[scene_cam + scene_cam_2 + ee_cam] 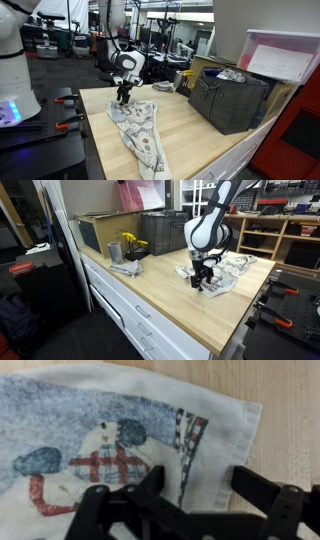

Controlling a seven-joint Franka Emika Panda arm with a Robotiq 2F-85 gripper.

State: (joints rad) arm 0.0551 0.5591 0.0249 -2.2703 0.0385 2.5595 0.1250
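A white cloth (141,131) printed with blue patches and a snowman figure lies rumpled on the wooden tabletop (200,138). In both exterior views my gripper (124,98) points straight down onto the cloth's end (228,268) near the table edge. In the wrist view the gripper (205,490) has its two black fingers (152,482) standing apart, one on the cloth (110,430) and one just past the hemmed edge on bare wood. The cloth's corner lies between them. Nothing is gripped as far as I can see.
A dark plaid bag (232,100) stands at the back of the table, with a clear box (285,55) with pink contents above it. A metal cup (115,252) and yellow flowers (133,245) sit near the far corner. White drawers (130,310) front the counter.
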